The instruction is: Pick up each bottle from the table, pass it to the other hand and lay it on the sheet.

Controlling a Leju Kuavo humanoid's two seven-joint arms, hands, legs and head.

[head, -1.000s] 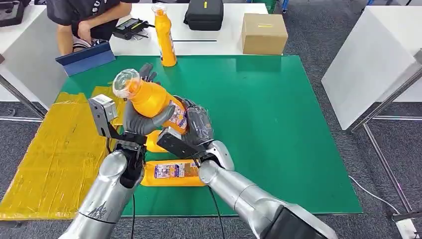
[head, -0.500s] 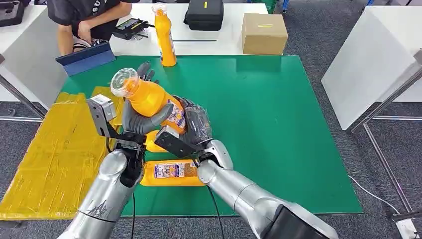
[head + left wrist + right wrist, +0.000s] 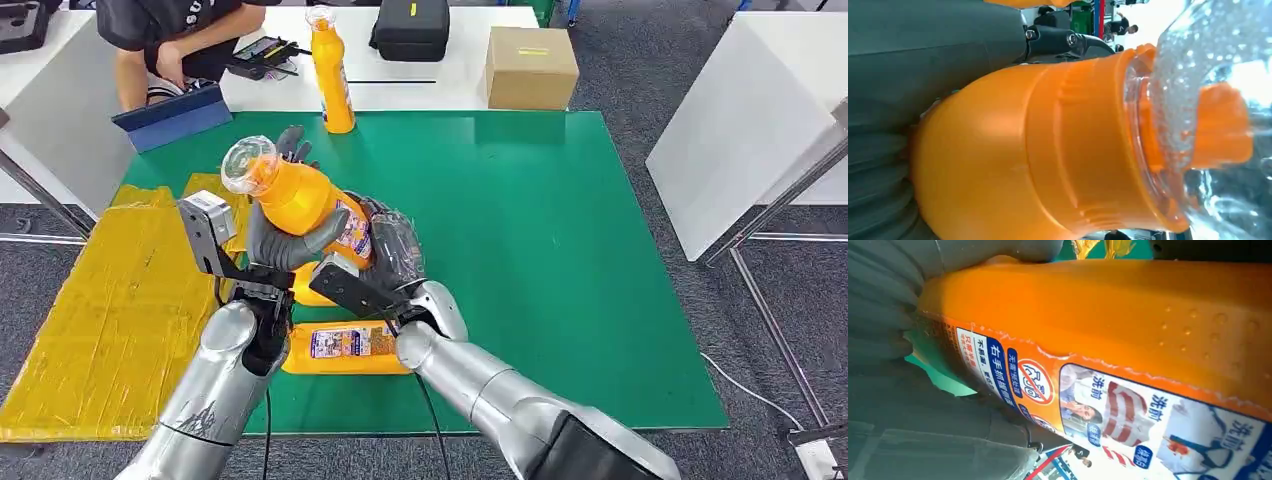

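Left hand (image 3: 285, 235): fingers clamped on orange bottle (image 3: 300, 200) | Right hand (image 3: 395, 250): fingers wrapped around its base | Bottle: tilted, raised above green table (image 3: 560, 250), beside yellow sheet (image 3: 110, 310) | Second bottle (image 3: 345, 347): lying on table

Bright, even overhead light; head view sharp, shadows soft. Glare whitens the clear cap (image 3: 1208, 100) in the left wrist view; both wrist views are close and slightly blurred.
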